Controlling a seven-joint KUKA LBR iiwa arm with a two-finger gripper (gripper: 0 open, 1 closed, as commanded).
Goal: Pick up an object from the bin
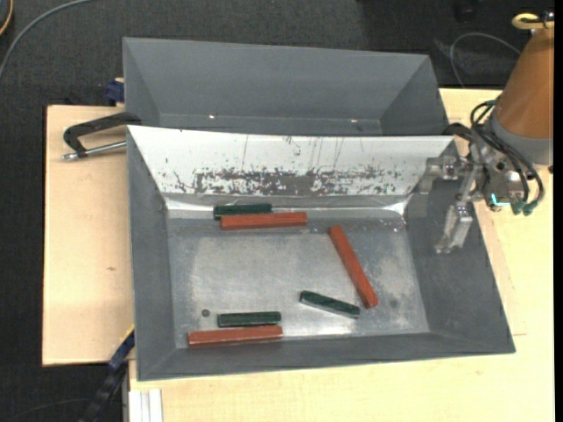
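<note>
We found the two-finger gripper (451, 234) hanging at the right side of the grey metal bin (264, 86), above the sloping right wall and not over the floor where the pieces lay. Whether it was spread or pressed together we could not tell from this angle, and we saw none of the bars in it.

All six bars lay flat on the bin floor. Nearest the gripper was the long red bar lying on a slant (353, 265), right of centre. Just beside its lower end lay the short dark green bar (329, 303). A dark green bar at the back wall (243, 208) lay alongside a red bar at the back wall (263, 221). Well apart from these, at the front left, a dark green bar (249, 320) sat next to a red bar along the front edge (235, 335).

We judged this to be the approach stage, with no pick yet made. The next move called for carrying the gripper left and down over one bar. It would then have to turn across that bar's narrow width. The slanted red one looked the easiest, with bare floor along both its long sides.
</note>
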